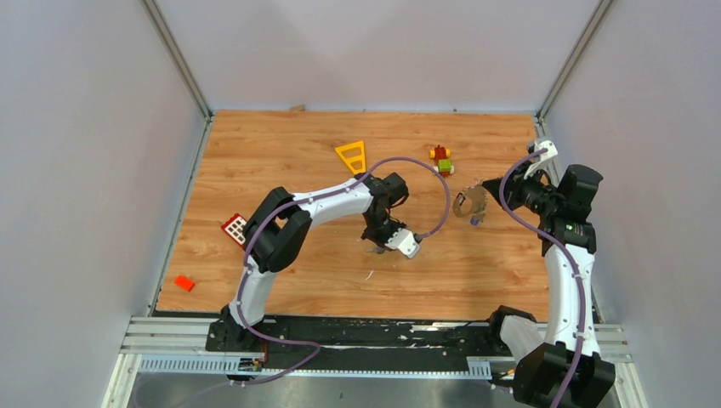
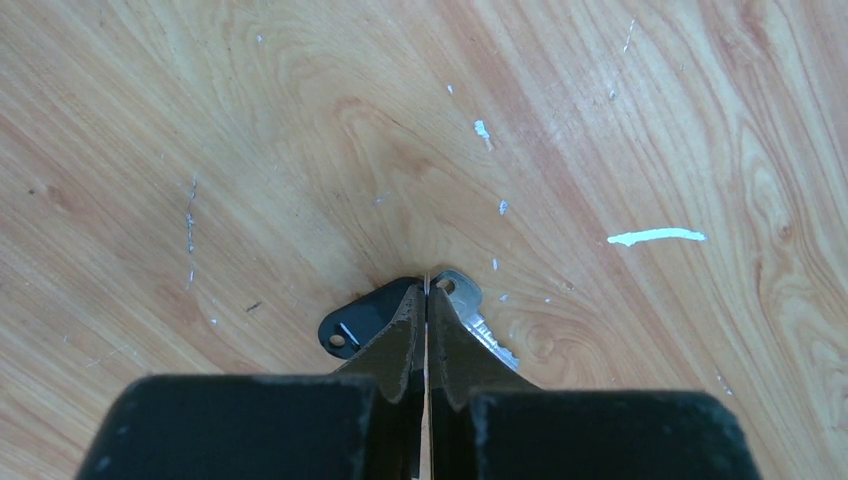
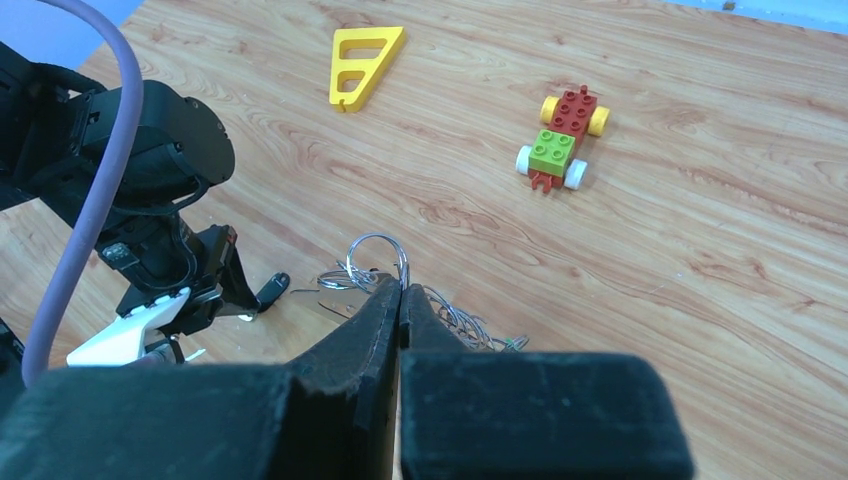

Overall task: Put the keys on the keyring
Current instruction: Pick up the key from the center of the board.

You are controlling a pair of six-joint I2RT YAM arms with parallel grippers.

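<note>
Pinching down against the surface (image 2: 250,150), my left jaws are shut tight over the black-tagged key (image 2: 455,292) at lower centre. So thin a key may slip free when I lift. My right jaws clamp the keyring (image 3: 377,237), mid-frame, clear of the wood. The grain is scratched and flecked white, and pale walls (image 1: 85,170) enclose it.

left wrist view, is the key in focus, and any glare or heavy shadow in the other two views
Left wrist: the key and wood grain are sharp, the left gripper body a dark featureless mass; right wrist: the keyring wire glints but reads clearly, the right gripper is soft up close; top external: even light, faint shadows, no glare.
</note>
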